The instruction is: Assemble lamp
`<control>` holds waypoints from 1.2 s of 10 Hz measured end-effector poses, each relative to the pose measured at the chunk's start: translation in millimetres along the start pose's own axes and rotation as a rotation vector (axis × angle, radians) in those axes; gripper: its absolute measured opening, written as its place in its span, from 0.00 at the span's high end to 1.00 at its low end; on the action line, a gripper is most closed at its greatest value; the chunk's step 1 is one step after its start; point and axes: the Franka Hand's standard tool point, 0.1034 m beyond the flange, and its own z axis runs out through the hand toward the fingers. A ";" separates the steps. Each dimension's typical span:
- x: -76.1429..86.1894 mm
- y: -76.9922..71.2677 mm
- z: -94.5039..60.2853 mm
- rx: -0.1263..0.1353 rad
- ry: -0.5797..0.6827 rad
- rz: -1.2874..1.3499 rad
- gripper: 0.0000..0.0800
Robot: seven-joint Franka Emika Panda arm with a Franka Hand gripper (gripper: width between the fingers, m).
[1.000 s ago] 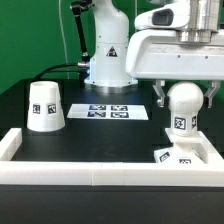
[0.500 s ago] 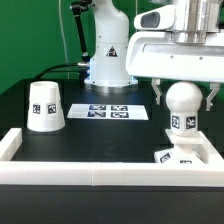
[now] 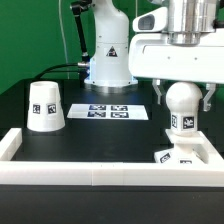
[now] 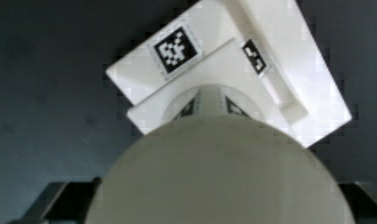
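While the bulb (image 3: 181, 108) stands upright over the base (image 3: 179, 155), in the near corner of the white rail frame (image 3: 100, 172) at the exterior view's right, my jaws straddle its ball top with one of my fingers (image 3: 160, 96) on each side. I cannot tell whether they are pressing on the ball or only flanking it.

Assessment: the step in hand appears to be seating the bulb into the base. To do it well, I should:
- keep the stem vertical and centred over the base's middle;
- descend slowly, and make any turn about the stem's own axis so the base is not dragged across the surface (image 3: 100, 135).

The frame corner beside the base should help to brace it. The shade (image 3: 45, 106) sits mouth down, well apart at the exterior view's left, and is judged to be the later step.

Limits of observation:
- In the wrist view the bulb (image 4: 203, 160) fills the lower middle of the frame and covers the middle of the base (image 4: 188, 52), so the joint is hidden.
- My fingertips (image 4: 60, 196) show only as dark corners.
- In the exterior view the near rail cuts off the base's lower edge, and I cannot tell whether the stem touches the base.
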 end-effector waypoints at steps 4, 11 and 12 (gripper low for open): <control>-0.2 0.6 1.0 0.027 -0.103 0.351 0.28; -7.2 -5.1 1.6 0.034 -0.098 0.247 0.13; -7.9 -6.0 1.7 0.043 -0.091 0.091 0.13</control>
